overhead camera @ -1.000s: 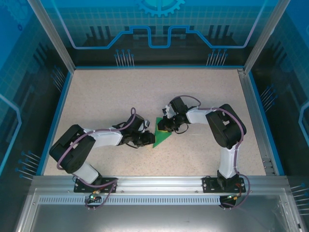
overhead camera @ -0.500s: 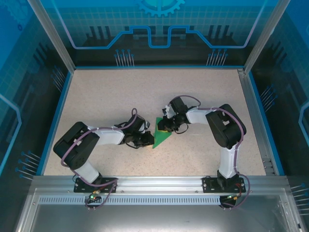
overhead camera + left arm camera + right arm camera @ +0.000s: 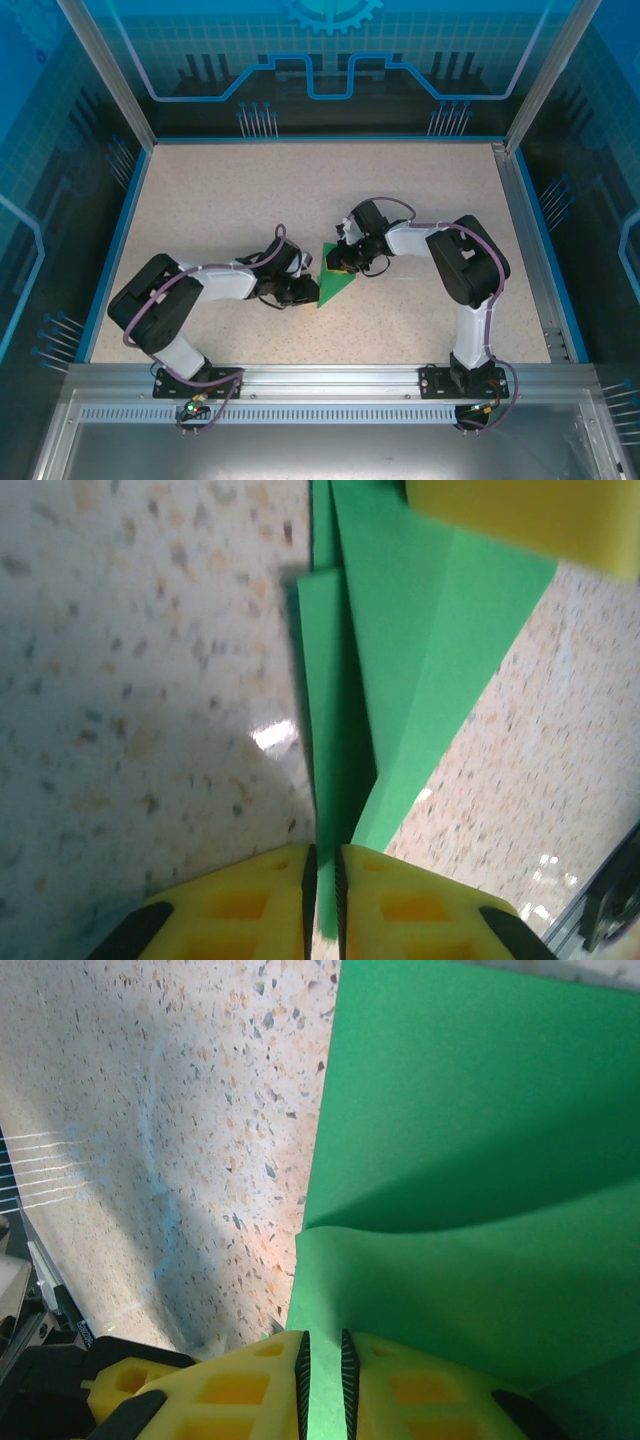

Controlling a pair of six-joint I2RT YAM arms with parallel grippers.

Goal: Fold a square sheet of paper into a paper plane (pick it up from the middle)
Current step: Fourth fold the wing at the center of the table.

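- Two grippers meet on the speckled table [image 3: 250,190] at a partly folded green paper [image 3: 337,288].
- Left gripper [image 3: 322,880] is part open at one folded edge; right gripper [image 3: 322,1370] presses down on the folded paper.

Matt, smooth green paper [image 3: 400,630]; speckled table [image 3: 120,680], perhaps laminate, faintly glossy.

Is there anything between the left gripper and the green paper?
Nothing visible. The left gripper is part open at the edge of the green paper, and the right gripper presses down on it from the opposite side.
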